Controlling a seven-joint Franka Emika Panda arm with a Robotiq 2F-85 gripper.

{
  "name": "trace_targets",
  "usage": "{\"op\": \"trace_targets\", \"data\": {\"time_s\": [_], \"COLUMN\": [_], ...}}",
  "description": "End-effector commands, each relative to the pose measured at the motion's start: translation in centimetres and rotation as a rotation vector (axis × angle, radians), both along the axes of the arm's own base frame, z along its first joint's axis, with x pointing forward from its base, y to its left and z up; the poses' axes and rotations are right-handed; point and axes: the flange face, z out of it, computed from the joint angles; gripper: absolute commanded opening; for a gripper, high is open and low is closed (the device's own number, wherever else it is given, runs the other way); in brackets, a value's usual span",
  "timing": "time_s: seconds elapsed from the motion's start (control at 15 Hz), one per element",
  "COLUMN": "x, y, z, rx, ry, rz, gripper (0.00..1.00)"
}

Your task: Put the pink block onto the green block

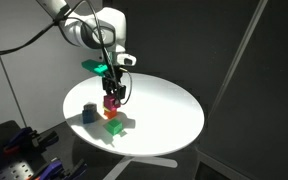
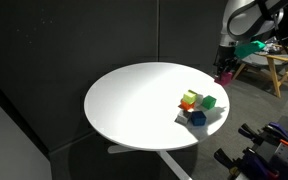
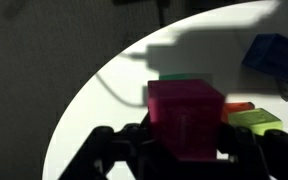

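Observation:
My gripper (image 3: 187, 145) is shut on the pink block (image 3: 184, 112) and holds it in the air above the cluster of cubes. In both exterior views the gripper (image 1: 112, 93) (image 2: 224, 70) carries the pink block (image 1: 111, 101) (image 2: 224, 76) clear of the table. The green block (image 1: 114, 128) (image 2: 210, 101) sits on the white round table. In the wrist view only a strip of the green block (image 3: 184, 77) shows, past the top edge of the pink block.
An orange cube (image 2: 187, 96) (image 3: 239, 106), a lime-yellow cube (image 2: 191, 104) (image 3: 256, 122) and a blue cube (image 1: 89, 113) (image 2: 198, 117) (image 3: 274, 52) lie close to the green block. The round table (image 1: 164, 105) (image 2: 134, 100) has its edge near the cluster.

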Motion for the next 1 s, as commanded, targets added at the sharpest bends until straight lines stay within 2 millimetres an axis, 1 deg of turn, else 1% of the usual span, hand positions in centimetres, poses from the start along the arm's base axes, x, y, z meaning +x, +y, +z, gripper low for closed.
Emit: {"op": "trace_targets", "data": {"time_s": [0.0,0.4,0.73,0.8,0.93], "x": [-0.1,0.6,0.9,0.3,0.4], "y": [-0.5,-0.1,0.3,0.3,0.3], "z": [-1.4,-3.8,-4.7,-4.8,-5.0], "rx": [-0.001,0.0,0.012,0.001,0.001], "ry": [-0.025,-0.03,-0.013,-0.003,-0.001], "rz": [0.02,0.025,0.022,0.015,0.016], "gripper": [0.25,0.25,0.25,0.5,0.5]}}
